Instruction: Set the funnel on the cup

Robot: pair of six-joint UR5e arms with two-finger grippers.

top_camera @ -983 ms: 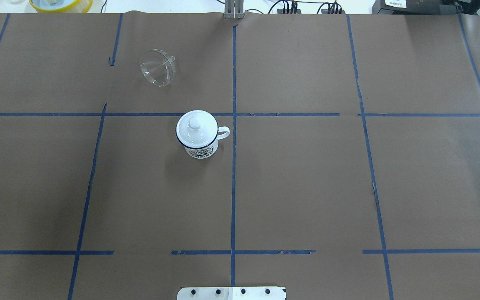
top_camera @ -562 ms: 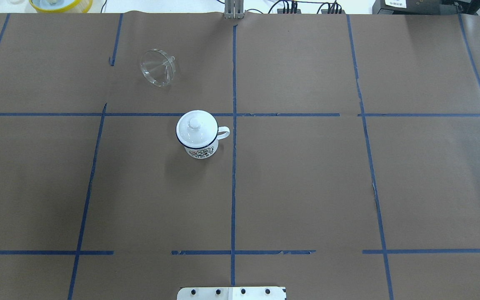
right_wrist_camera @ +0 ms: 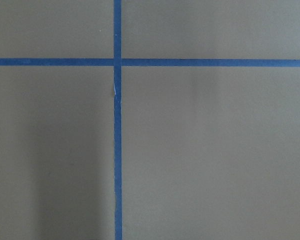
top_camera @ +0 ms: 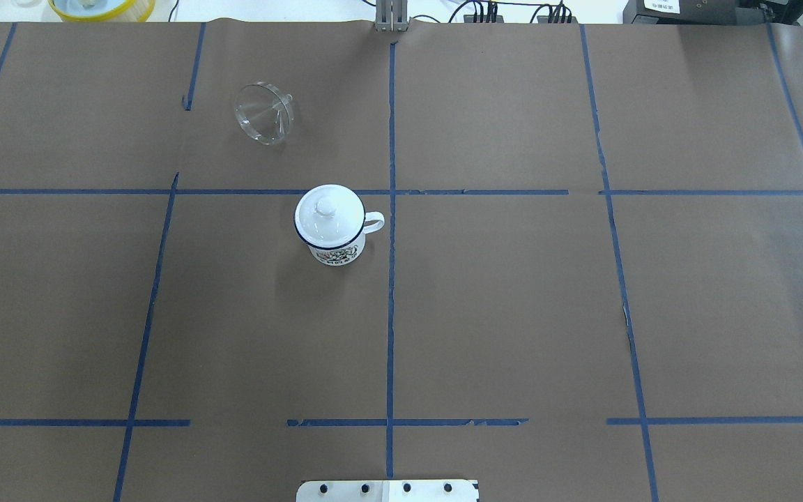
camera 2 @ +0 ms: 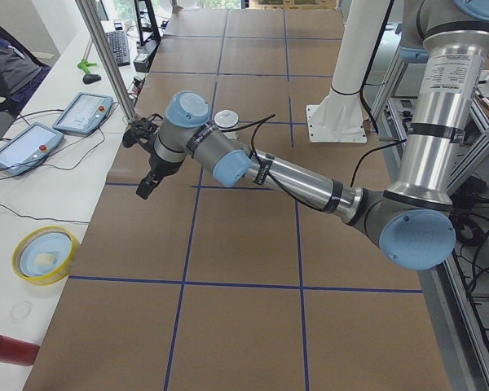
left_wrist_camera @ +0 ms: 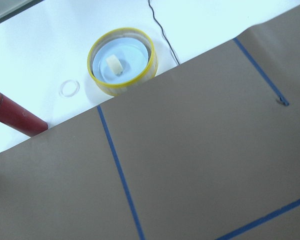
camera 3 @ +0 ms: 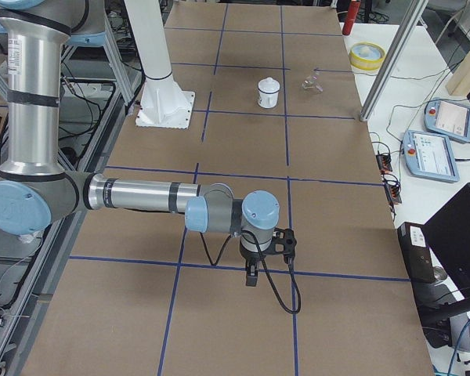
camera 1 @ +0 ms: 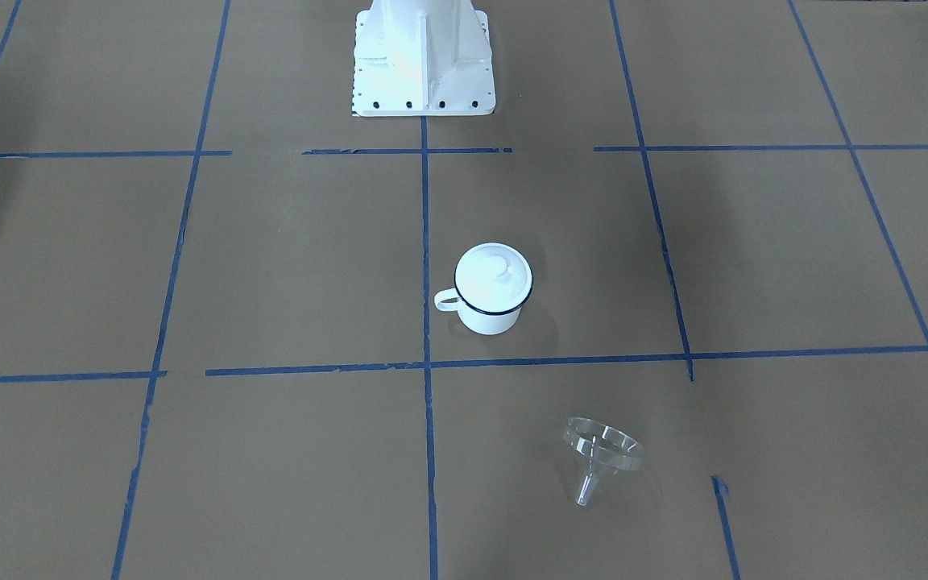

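The clear funnel (top_camera: 264,113) lies on its side on the brown paper a little left of centre on the table; it also shows in the front-facing view (camera 1: 601,451). The white cup (top_camera: 335,247) with a dark blue rim stands near the middle, handle to the right, with a round white knobbed lid (top_camera: 327,213) resting on it. The left gripper (camera 2: 147,183) shows only in the left side view, raised off to the table's left; it is open. The right gripper (camera 3: 252,274) shows only in the right side view, low over the paper far from both objects; it is open.
A yellow-rimmed dish (left_wrist_camera: 122,60) and a red cylinder (left_wrist_camera: 15,117) lie on the white surface beyond the paper's far left edge. The robot's white base (camera 1: 422,56) stands at the near edge. Teach pendants (camera 2: 81,114) lie on the operators' side.
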